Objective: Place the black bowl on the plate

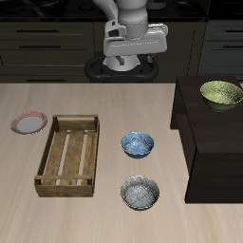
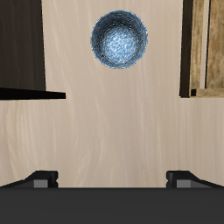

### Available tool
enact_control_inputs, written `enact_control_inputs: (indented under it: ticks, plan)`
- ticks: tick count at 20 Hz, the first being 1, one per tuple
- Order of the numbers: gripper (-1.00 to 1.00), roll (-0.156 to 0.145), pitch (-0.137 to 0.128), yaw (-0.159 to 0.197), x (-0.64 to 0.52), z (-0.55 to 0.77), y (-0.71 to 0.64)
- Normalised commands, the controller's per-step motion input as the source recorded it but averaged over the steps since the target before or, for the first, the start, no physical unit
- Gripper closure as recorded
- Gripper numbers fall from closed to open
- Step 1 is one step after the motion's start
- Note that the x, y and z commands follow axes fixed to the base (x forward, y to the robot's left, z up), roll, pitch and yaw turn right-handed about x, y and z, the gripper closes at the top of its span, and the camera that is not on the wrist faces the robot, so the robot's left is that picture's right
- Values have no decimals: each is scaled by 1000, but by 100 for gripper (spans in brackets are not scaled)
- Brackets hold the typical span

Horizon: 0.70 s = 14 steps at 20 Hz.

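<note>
The black bowl (image 1: 140, 193), dark outside and speckled grey-white inside, sits on the table near the front edge. It does not show in the wrist view. The plate (image 1: 28, 122), with a pinkish-red rim and pale centre, lies on the table beside the wooden tray. My gripper (image 1: 133, 59) hangs high over the back of the table, far from both. It is open and empty. In the wrist view the gripper (image 2: 112, 179) shows its fingertips (image 2: 41, 178) spread wide apart.
A wooden tray (image 1: 68, 155) lies between the plate and the bowls; its edge shows in the wrist view (image 2: 206, 48). A blue patterned bowl (image 1: 137, 144) (image 2: 118, 38) sits just behind the black bowl. A yellow-green bowl (image 1: 221, 93) rests on a dark cabinet (image 1: 214, 142).
</note>
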Motion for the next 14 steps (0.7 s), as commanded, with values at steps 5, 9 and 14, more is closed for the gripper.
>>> enact_control_inputs:
  ticks: [5, 9, 14]
  plan:
    - [-100, -23, -12, -33, 314, 85, -78]
    - [-100, -32, -36, 13, 449, 100, -44]
    - [-100, -3, -33, 0, 355, 94, -12]
